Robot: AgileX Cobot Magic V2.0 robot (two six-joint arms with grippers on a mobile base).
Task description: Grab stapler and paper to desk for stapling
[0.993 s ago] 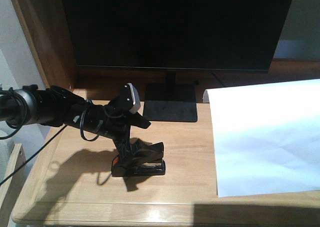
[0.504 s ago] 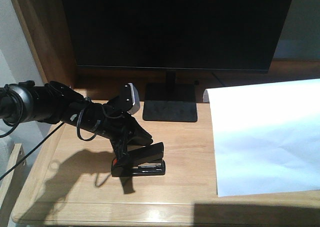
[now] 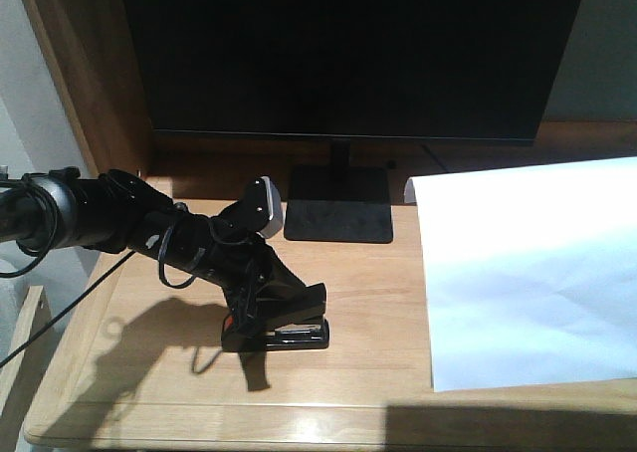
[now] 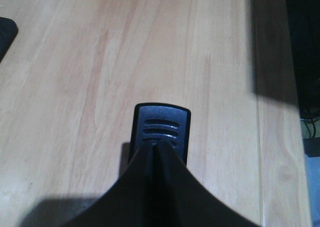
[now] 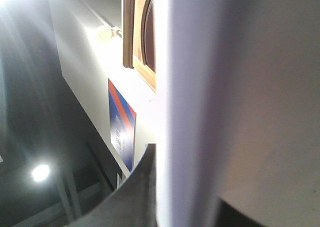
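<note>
The black stapler point(image 3: 284, 325), with an orange-red patch at its left end, lies on the desk point(image 3: 368, 293) left of centre. My left gripper point(image 3: 287, 298) reaches in from the left and bears down on it. In the left wrist view the left gripper point(image 4: 153, 143) is shut, its joined tips resting on the ribbed top of the stapler point(image 4: 161, 123) with nothing between them. The white paper point(image 3: 528, 273) hangs over the desk's right side. The right wrist view shows my right gripper point(image 5: 185, 187) shut on the paper point(image 5: 195, 112). That gripper is out of the front view.
A large dark monitor point(image 3: 348, 54) stands at the back, its flat black base point(image 3: 338, 205) just behind the stapler. A wooden side panel point(image 3: 85, 84) rises at the left. The desk's rounded front edge point(image 3: 299, 434) runs close below the stapler.
The left wrist has sunk slightly toward the stapler and shifted a little right. The stapler's raised top arm has not visibly dropped. The paper has barely moved.
</note>
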